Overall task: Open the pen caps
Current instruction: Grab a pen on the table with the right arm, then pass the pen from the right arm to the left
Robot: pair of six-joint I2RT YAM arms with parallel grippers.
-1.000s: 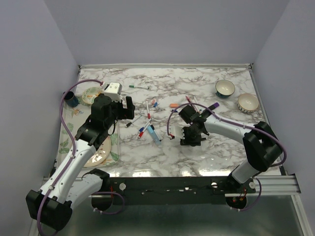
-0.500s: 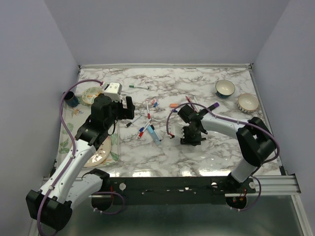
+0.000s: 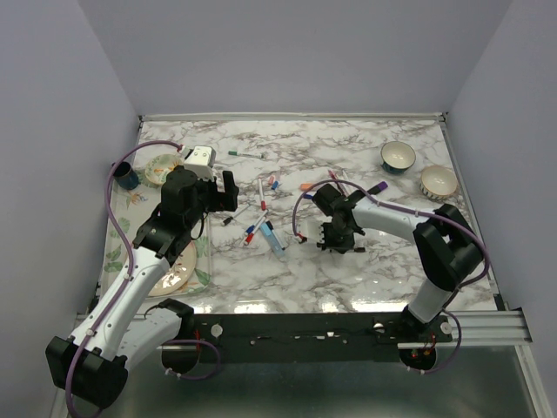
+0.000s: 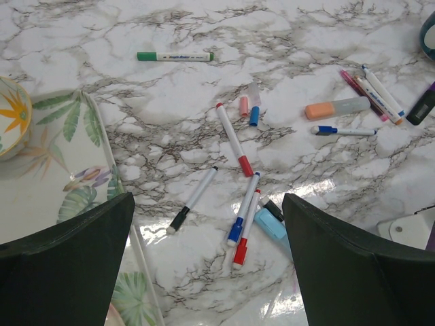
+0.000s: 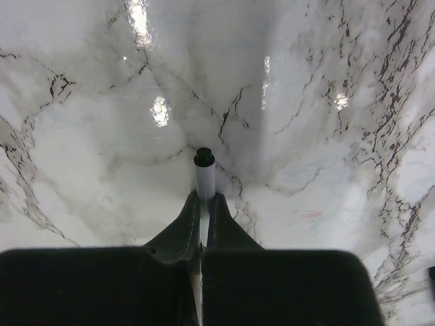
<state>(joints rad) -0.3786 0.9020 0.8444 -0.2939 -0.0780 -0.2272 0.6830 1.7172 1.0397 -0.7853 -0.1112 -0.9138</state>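
Presently we are viewing the right gripper (image 5: 202, 201) with its jaws pinching a white pen (image 5: 204, 178) low over the marbled desk (image 5: 312, 136). The pen's dark end is pointing away from the wrist, and we are unable to tell whether that end is a cap or a bare tip. The left gripper (image 4: 207, 204) is hovering with its jaws spread wide and holding nothing, above a scatter of pens near the desk's middle. Four caps there are sitting on their pens: a red cap (image 4: 245, 166), a blue cap (image 4: 235, 233), a second red cap (image 4: 240, 254) and a black cap (image 4: 179, 221). A loose pink cap (image 4: 244, 105) and a loose blue cap (image 4: 253, 116) are lying side by side just beyond them. A green pen (image 4: 175, 56) is lying apart, farther back. In the top view, the right gripper is working just right of the scatter.
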